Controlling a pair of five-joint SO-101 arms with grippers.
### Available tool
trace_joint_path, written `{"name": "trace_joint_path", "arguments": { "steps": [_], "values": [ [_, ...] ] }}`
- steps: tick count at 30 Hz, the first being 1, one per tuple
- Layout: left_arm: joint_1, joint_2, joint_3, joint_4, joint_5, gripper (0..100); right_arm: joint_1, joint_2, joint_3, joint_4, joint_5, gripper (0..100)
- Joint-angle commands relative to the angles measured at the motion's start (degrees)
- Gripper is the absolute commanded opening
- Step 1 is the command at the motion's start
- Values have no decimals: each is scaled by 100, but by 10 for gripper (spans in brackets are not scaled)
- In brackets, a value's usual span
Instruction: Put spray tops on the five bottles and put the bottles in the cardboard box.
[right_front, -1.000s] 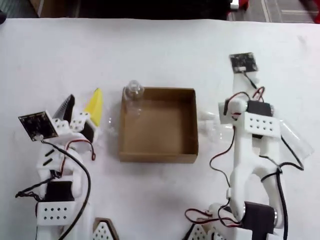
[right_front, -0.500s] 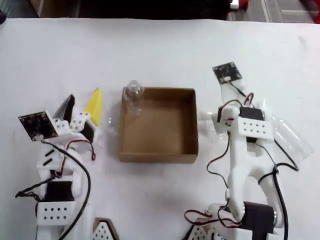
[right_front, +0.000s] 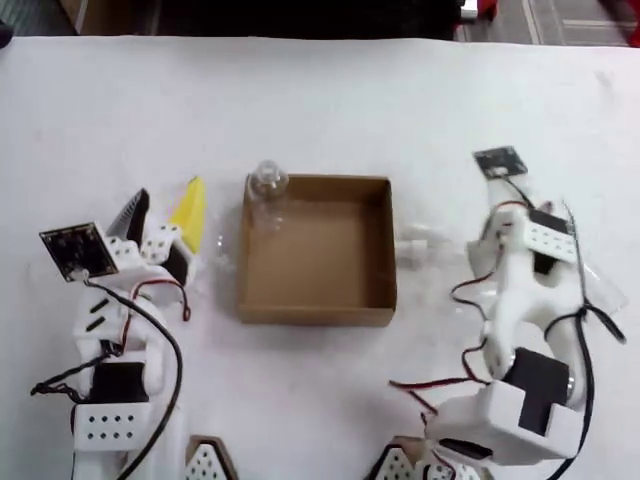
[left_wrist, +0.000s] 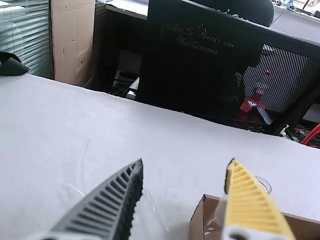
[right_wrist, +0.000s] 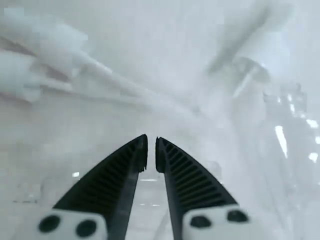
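Note:
The cardboard box (right_front: 375, 290) sits open-topped at the table's centre. A clear bottle (right_front: 268, 188) without a top stands just inside its far left corner, also seen past the yellow finger as the clear bottle (left_wrist: 262, 185). My left gripper (right_front: 168, 190) rests left of the box, open, its black and yellow fingers apart with nothing between them; in its wrist view the left gripper (left_wrist: 186, 162) points past the box corner (left_wrist: 200, 220). My right gripper (right_wrist: 151, 142) is shut, hanging low over white spray tops (right_wrist: 45, 47) and clear bottles (right_wrist: 290, 135) lying right of the box.
A white spray top (right_front: 418, 241) lies just off the box's right wall. The right arm (right_front: 525, 245) covers most of the loose bottles (right_front: 600, 285). Bare white tabletop stretches beyond the box, with the table's far edge and a dark chair behind.
The right arm has swung, first toward the box and then to the right, and its base has turned. The left arm, box and bottle are where they were.

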Motion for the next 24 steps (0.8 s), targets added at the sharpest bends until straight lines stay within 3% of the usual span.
{"name": "trace_joint_path", "arguments": {
  "steps": [1, 5, 10, 14, 19, 24],
  "values": [
    [101, -4, -123, -185, -123, 249, 356, -233, -492, 374, 264, 17],
    [163, -4, -114, -167, -149, 249, -145, -593, -862, 637, -44, 17],
    [127, -4, -114, -167, -149, 249, -1411, -708, -923, 602, 9, 22],
    [127, -4, -114, -167, -149, 249, -2062, -444, -1160, 646, 791, 50],
    [136, -4, -114, -167, -149, 249, -1956, 716, -2154, 1059, 844, 167],
    [154, -4, -105, -176, -149, 249, -1833, 1886, -3341, 1798, 1081, 144]
  ]
}}
